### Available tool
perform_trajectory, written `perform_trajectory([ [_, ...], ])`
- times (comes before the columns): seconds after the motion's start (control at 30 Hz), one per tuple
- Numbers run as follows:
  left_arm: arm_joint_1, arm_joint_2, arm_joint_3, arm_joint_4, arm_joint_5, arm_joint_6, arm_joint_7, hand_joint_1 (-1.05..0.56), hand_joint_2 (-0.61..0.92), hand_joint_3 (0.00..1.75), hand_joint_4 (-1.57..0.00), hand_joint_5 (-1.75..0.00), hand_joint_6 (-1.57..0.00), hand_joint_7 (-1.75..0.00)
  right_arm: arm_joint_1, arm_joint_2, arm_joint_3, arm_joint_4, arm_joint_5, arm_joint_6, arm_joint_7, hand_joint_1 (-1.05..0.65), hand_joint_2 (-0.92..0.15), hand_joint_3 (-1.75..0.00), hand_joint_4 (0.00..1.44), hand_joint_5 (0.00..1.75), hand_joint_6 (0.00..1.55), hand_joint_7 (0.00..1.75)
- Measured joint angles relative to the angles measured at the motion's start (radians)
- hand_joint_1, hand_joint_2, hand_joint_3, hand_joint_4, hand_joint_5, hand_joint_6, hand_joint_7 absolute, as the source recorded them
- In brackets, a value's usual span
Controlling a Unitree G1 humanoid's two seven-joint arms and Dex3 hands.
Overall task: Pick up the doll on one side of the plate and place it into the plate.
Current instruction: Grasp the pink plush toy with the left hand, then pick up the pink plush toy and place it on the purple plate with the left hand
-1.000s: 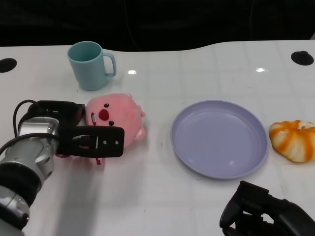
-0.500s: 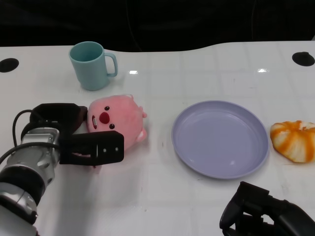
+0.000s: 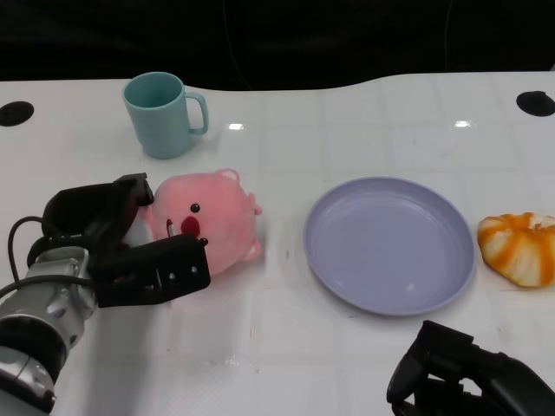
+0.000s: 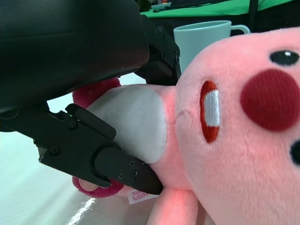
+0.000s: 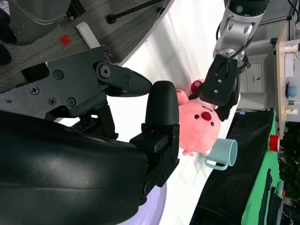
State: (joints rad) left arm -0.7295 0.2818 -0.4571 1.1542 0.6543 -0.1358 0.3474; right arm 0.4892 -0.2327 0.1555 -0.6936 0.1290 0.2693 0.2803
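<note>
Left robot hand [image 3: 130,247] clamps the doll [image 3: 208,221] (snug); lift clear of desk [image 3: 286,347], then carry to plate [image 3: 388,244].

A white table [image 3: 286,347] carries everything. Near its far left side stands a teal mug [image 3: 161,114], handle toward the right. A pink plush doll [image 3: 212,221] lies in front of the mug. To the right of the doll sits a lavender plate [image 3: 388,244], and just beyond the plate's right rim lies an orange-and-white bread roll [image 3: 519,247].
</note>
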Motion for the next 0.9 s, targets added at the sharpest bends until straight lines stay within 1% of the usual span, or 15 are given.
perform_trajectory([
  [0.13, 0.005, -0.004, 0.027, -0.036, -0.029, 0.001, -0.004, -0.19, 0.91, 0.28, -0.83, -1.75, -0.61, -1.75, 0.000, 0.001, 0.000, 0.015, -0.002, -0.016, 0.000, -0.22, -0.84, -0.69, 0.65, 1.75, 0.43, 1.69],
  [0.2, 0.010, -0.007, 0.038, -0.061, -0.041, 0.002, -0.009, -0.17, 0.89, 0.29, -0.83, -1.75, -0.64, -1.75, 0.000, 0.001, 0.000, 0.015, -0.002, -0.017, 0.000, -0.22, -0.84, -0.69, 0.65, 1.75, 0.43, 1.69],
  [0.23, 0.014, -0.009, 0.045, -0.076, -0.047, 0.001, -0.009, -0.16, 0.86, 0.33, -0.84, -1.75, -0.65, -1.75, 0.000, 0.001, 0.000, 0.015, -0.002, -0.017, 0.000, -0.21, -0.84, -0.69, 0.65, 1.75, 0.43, 1.69],
  [0.27, 0.017, -0.010, 0.053, -0.089, -0.057, 0.000, -0.010, -0.17, 0.78, 0.50, -0.87, -1.75, -0.68, -1.75, 0.000, 0.001, 0.000, 0.015, -0.002, -0.017, 0.000, -0.21, -0.84, -0.69, 0.65, 1.75, 0.43, 1.69],
  [0.3, 0.020, -0.011, 0.062, -0.105, -0.068, 0.000, -0.013, -0.17, 0.72, 0.61, -0.89, -1.75, -0.70, -1.75, 0.000, 0.001, 0.000, 0.015, -0.002, -0.017, 0.000, -0.20, -0.84, -0.69, 0.65, 1.75, 0.43, 1.69],
  [0.37, 0.023, -0.012, 0.076, -0.145, -0.082, 0.005, -0.030, -0.17, 0.66, 0.77, -0.90, -1.75, -0.70, -1.75, 0.000, 0.001, 0.000, 0.015, -0.002, -0.017, 0.000, -0.21, -0.84, -0.69, 0.64, 1.75, 0.42, 1.69],
  [0.43, 0.029, -0.013, 0.087, -0.188, -0.091, 0.013, -0.051, -0.15, 0.63, 0.80, -0.90, -1.75, -0.70, -1.75, -0.001, 0.001, 0.001, 0.015, -0.002, -0.017, 0.000, -0.22, -0.84, -0.68, 0.64, 1.75, 0.42, 1.68],
  [0.53, 0.045, -0.015, 0.102, -0.258, -0.107, 0.019, -0.075, -0.13, 0.62, 0.82, -0.90, -1.75, -0.70, -1.75, -0.003, 0.001, 0.001, 0.022, -0.003, -0.018, 0.000, -0.21, -0.84, -0.68, 0.64, 1.75, 0.43, 1.68],
  [0.6, 0.056, -0.020, 0.108, -0.303, -0.115, 0.025, -0.095, -0.14, 0.57, 0.92, -0.91, -1.75, -0.72, -1.75, -0.004, 0.001, 0.001, 0.027, -0.003, -0.018, 0.000, -0.21, -0.84, -0.68, 0.65, 1.75, 0.43, 1.68],
  [0.63, 0.059, -0.023, 0.109, -0.323, -0.115, 0.031, -0.106, -0.14, 0.55, 0.95, -0.92, -1.75, -0.73, -1.75, -0.004, 0.001, 0.001, 0.028, -0.003, -0.018, 0.000, -0.21, -0.84, -0.68, 0.65, 1.75, 0.43, 1.68],
  [0.77, 0.061, -0.042, 0.112, -0.408, -0.117, 0.049, -0.150, -0.16, 0.41, 1.22, -0.94, -1.75, -0.76, -1.75, -0.009, 0.001, 0.001, 0.029, -0.003, -0.018, 0.000, -0.21, -0.84, -0.68, 0.66, 1.75, 0.44, 1.68],
  [0.83, 0.060, -0.062, 0.110, -0.437, -0.117, 0.047, -0.154, -0.16, 0.38, 1.27, -0.95, -1.75, -0.77, -1.75, -0.009, 0.001, 0.002, 0.029, -0.003, -0.018, 0.000, -0.21, -0.84, -0.68, 0.66, 1.75, 0.44, 1.68],
  [0.9, 0.058, -0.083, 0.104, -0.459, -0.116, 0.045, -0.168, -0.20, 0.39, 1.26, -0.96, -1.75, -0.77, -1.75, -0.007, 0.001, 0.003, 0.029, -0.003, -0.019, 0.000, -0.21, -0.84, -0.68, 0.66, 1.75, 0.44, 1.68],
])
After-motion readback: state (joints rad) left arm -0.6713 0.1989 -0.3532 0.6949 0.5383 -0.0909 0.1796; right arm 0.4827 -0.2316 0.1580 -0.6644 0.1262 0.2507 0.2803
